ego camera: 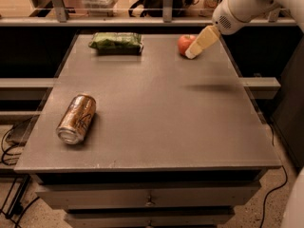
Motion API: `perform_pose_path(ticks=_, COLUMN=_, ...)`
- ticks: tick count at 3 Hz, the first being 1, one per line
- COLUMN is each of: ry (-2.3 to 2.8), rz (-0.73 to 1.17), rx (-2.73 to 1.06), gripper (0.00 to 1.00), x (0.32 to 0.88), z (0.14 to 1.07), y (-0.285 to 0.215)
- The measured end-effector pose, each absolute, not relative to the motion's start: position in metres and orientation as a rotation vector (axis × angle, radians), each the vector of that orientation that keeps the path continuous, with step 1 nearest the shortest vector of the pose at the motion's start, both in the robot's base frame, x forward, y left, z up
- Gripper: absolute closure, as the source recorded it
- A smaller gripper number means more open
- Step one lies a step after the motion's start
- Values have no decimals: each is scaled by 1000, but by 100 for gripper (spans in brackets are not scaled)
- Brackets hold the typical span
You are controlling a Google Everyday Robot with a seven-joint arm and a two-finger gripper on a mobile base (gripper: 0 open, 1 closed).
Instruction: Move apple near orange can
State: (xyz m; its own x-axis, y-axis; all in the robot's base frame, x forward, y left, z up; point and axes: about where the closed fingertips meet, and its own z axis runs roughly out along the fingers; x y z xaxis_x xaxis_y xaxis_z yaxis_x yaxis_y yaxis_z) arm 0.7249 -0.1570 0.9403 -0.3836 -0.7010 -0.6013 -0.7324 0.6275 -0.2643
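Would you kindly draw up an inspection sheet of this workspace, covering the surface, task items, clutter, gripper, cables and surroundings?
Surface: grey table, flat, with a faint shadow toward its right side.
Job's things: apple at the far edge, right of centre; orange can lying on its side at the front left, lid end toward the camera. The two are far apart.
Clutter: green snack bag at the far edge, left of the apple.
Grippers: gripper at the apple's right side, overlapping it in view; contact cannot be told.
Cables: dark cables on the floor at left; thin cable on the floor at right.
Surroundings: drawers under the table; railing behind it.
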Motion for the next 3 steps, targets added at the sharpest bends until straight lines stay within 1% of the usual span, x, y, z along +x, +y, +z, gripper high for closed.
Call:
perform_pose_path(ticks=1, ry=2154, rz=58, rx=-1116, gripper=0, x=725, z=940, y=-157)
perform_pose_path(ticks=2, ry=2163, rz=84, rx=-1055, gripper=0, x=738, z=929, y=-154)
perform_pose_path(ticks=3, ry=2133, rz=169, rx=-957, gripper=0, x=758, z=918, y=-151)
